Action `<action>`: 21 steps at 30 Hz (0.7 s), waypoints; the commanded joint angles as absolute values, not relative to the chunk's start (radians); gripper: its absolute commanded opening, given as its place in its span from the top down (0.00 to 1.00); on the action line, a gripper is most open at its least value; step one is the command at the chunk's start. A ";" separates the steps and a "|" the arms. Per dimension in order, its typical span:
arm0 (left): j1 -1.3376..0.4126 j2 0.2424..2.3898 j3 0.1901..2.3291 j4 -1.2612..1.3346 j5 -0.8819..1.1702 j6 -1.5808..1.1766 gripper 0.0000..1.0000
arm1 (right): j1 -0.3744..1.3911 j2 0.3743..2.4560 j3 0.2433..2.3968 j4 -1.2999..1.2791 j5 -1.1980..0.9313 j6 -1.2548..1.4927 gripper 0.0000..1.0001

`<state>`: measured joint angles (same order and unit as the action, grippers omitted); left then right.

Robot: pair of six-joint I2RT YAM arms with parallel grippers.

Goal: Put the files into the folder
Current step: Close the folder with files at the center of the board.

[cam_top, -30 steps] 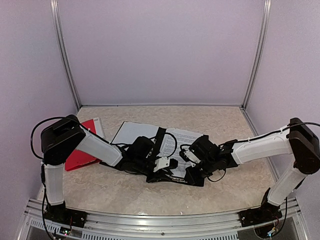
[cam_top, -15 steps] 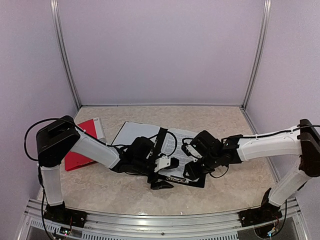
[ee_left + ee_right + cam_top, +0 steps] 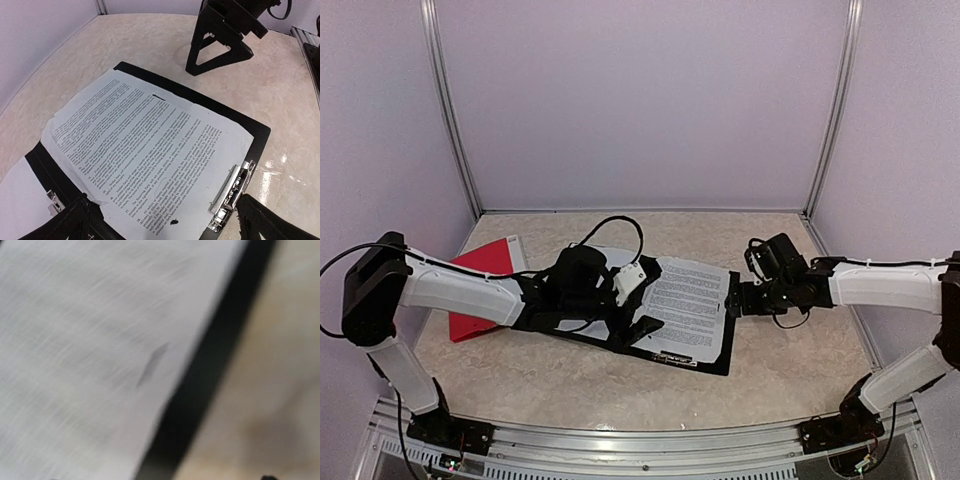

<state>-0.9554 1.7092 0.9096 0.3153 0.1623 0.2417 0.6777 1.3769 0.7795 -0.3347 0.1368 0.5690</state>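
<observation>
Basically placed: the printed white paper sheet (image 3: 690, 300) lies flat on the open black folder (image 3: 715, 358), centre frame, on the beige table (image 3: 800, 375). Left gripper (image 3: 167, 222) hangs over it, spread wide and empty, likely so the page settles. Right gripper (image 3: 738, 300) sits at the folder's right edge, off the paper; it's spread wide too.

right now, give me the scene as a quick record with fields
folder: black, open flat on the table
top sheet: printed page lying on the folder, beside its metal clip
left gripper: open, over the page, holding nothing
right gripper: looks open, at the folder's edge, holding nothing
other: red cover left of the folder
</observation>
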 commanded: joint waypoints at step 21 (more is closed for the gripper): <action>-0.778 1.600 0.976 -0.208 0.052 -0.398 0.01 | 0.288 1.979 1.043 0.136 -0.262 0.466 0.19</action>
